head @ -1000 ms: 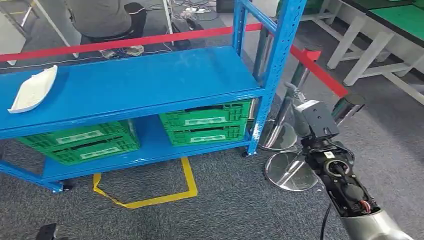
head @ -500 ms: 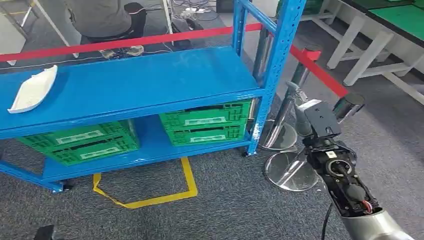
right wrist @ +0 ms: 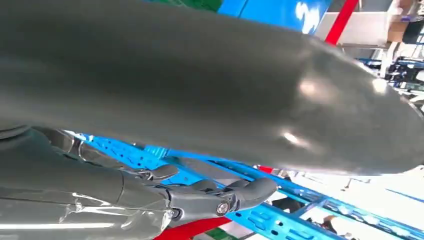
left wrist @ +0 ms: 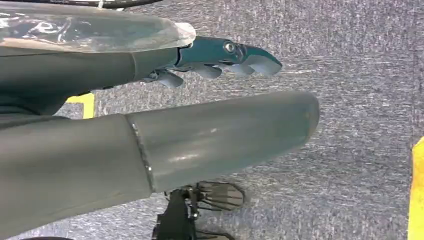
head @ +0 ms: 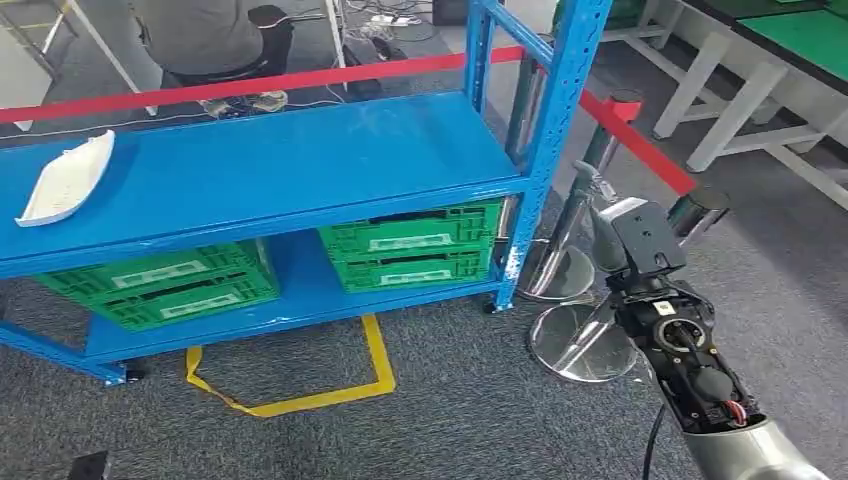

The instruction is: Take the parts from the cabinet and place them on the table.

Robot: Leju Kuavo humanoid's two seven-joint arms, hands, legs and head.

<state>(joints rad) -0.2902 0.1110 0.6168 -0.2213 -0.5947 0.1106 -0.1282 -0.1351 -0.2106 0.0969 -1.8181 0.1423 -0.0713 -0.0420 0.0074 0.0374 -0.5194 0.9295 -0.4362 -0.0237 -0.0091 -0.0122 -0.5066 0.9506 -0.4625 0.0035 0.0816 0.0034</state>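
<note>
White part (head: 66, 178) lies at the far-left edge of the blue shelf (head: 300, 165). Judged light, rigid, thin plastic; grip mid-length. Right robot hand (head: 592, 195) and left robot hand (left wrist: 220, 57) both empty, fingers apart.

The right hand (right wrist: 200, 150) comes in close to the camera, its thick grey thumb (right wrist: 210, 85) broad across the frame and its darker fingers (right wrist: 235, 192) stretched out apart from it, with nothing between them. Behind the fingers run the perforated blue beams of the cabinet (right wrist: 280, 220), with a red strip (right wrist: 342, 20) beyond.
</note>
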